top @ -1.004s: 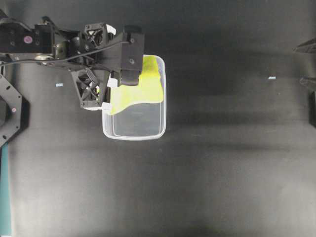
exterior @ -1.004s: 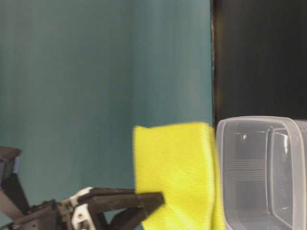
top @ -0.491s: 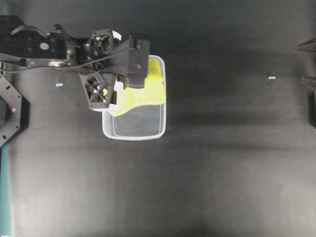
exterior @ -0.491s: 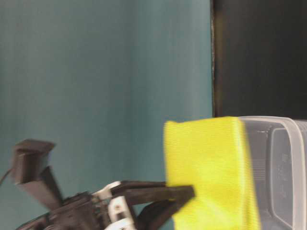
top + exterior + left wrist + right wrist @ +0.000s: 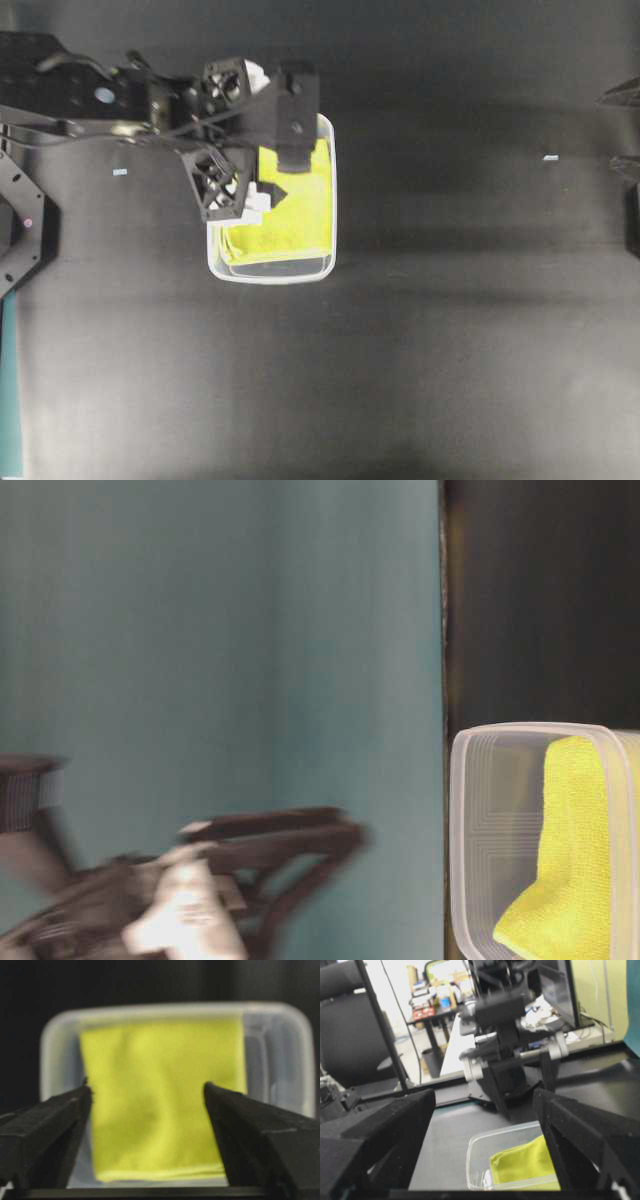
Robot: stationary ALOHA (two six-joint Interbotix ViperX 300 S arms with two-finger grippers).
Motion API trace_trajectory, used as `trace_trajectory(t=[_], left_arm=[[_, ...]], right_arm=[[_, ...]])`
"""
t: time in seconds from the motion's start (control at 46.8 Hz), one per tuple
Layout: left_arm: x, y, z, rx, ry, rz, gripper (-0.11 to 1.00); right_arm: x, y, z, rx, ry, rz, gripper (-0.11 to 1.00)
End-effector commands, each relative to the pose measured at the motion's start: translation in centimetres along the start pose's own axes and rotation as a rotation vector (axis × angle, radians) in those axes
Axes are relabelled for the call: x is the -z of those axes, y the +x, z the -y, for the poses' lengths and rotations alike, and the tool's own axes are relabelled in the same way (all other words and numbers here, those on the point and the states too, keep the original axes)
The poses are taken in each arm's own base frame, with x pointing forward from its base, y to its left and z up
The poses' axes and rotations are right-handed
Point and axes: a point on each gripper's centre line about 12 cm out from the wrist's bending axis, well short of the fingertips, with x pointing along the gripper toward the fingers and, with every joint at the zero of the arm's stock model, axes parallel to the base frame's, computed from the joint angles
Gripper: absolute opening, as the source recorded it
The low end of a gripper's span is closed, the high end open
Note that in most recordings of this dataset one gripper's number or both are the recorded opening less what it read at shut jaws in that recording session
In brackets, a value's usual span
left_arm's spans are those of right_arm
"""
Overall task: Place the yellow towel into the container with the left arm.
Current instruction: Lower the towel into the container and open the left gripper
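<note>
Yellow towel [image 5: 160,1105] lies inside container [image 5: 57,1042]; left tool [image 5: 147,1092] spread wide, empty (placement looks done; withdrawal remains).

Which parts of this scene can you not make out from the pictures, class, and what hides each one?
- Yellow towel: its upper part, overhead, hidden under the left gripper.
- Left gripper: table-level view, motion-blurred.
- Container: right side cut by the table-level frame edge.
- Right gripper: overhead, mostly beyond the right edge.
</note>
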Motion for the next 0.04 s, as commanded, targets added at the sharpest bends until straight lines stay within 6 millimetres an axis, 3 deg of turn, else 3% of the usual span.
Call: trace_trajectory(t=[0.0, 0.021], left_arm=[[-2.46, -5.34, -0.14, -0.016, -0.005, 0.162, 0.85], [-2.54, -6.05, -0.06, -0.016, -0.006, 0.179, 0.85]], right_arm=[[-0.71, 0.09, -0.17, -0.004, 0.005, 0.012, 0.77], [-0.67, 0.09, -0.17, -0.003, 0.003, 0.009, 0.77]])
